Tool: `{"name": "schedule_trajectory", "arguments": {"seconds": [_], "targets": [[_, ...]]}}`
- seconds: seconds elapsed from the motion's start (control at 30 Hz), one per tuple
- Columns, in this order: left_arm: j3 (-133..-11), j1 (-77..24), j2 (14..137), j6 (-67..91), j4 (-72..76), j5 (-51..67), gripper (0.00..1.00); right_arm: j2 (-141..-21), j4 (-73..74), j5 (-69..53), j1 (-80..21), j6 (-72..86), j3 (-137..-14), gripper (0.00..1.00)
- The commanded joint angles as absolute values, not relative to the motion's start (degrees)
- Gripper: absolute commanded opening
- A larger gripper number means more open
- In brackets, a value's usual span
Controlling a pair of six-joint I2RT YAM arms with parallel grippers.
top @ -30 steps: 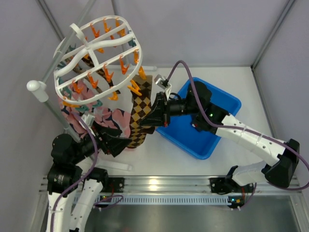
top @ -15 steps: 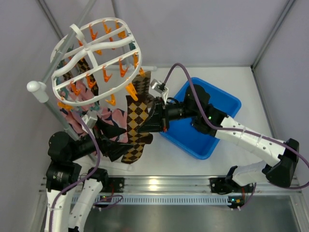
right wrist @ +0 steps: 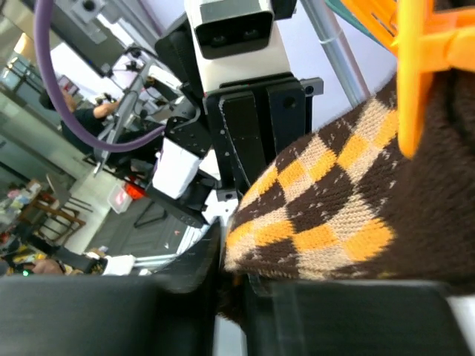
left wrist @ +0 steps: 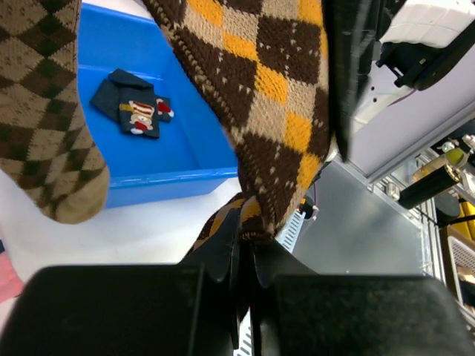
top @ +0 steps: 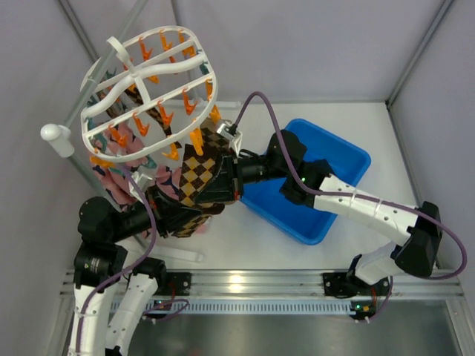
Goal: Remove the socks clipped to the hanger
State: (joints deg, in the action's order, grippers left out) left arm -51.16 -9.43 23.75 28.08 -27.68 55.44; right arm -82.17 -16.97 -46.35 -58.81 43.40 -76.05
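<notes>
The checkered sock [top: 194,176] hangs off the near-right side of the hanger [top: 121,52]. Its top sits under an orange clip [right wrist: 415,67], and its length slants near-left. My left gripper [left wrist: 243,237] pinches the lower end. My right gripper [right wrist: 231,285] pinches it nearer the clip, so I judge the pull runs down and away.

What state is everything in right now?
left gripper: shut on checkered sock
right gripper: shut on checkered sock
checkered sock: clipped to hanger, stretched between both grippers
hanger: hanging tilted, pink socks clipped on
blue bin: holds one navy sock
</notes>
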Motion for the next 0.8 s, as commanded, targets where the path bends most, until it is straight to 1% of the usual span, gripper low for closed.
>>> {"name": "schedule_trajectory", "arguments": {"seconds": [0.0, 0.03, 0.07, 0.13, 0.17, 0.23, 0.27, 0.37, 0.57, 0.77], "targets": [[-50.0, -9.3, 22.9, 29.7, -24.9, 54.8, 0.00, -83.1, -17.6, -42.7, -60.5, 43.5, -80.6, 0.18], [-50.0, -9.3, 22.7, 30.4, -24.9, 54.8, 0.00, -82.8, -14.4, -41.1, -60.6, 40.5, -81.0, 0.29], [-50.0, -9.3, 22.3, 30.8, -24.9, 54.7, 0.00, -82.3, -11.6, -39.4, -60.7, 38.6, -81.3, 0.44], [-49.9, -9.3, 21.4, 32.2, -24.9, 53.6, 0.00, -80.0, -4.9, -33.5, -60.9, 34.1, -80.8, 0.53], [-49.9, -9.3, 20.9, 32.7, -24.9, 53.1, 0.00, -78.9, -3.5, -31.6, -61.0, 33.0, -80.2, 0.62], [-49.9, -9.3, 19.9, 34.2, -25.0, 52.6, 0.00, -75.9, -0.1, -27.2, -61.0, 29.6, -79.3, 0.63], [-49.9, -9.3, 19.6, 34.6, -24.9, 52.8, 0.00, -75.2, 2.5, -23.9, -61.0, 28.3, -79.5, 0.71], [-50.2, -9.3, 18.3, 35.8, -24.9, 52.7, 0.00, -73.1, 6.9, -20.6, -60.9, 23.7, -80.9, 0.78], [-50.1, -9.3, 16.8, 37.6, -25.0, 53.2, 0.00, -75.1, 17.0, -17.8, -60.4, 16.4, -90.4, 0.80], [-50.1, -9.3, 15.7, 38.5, -24.9, 53.7, 0.00, -79.4, 20.7, -17.8, -58.9, 13.6, -98.2, 0.80]]}}
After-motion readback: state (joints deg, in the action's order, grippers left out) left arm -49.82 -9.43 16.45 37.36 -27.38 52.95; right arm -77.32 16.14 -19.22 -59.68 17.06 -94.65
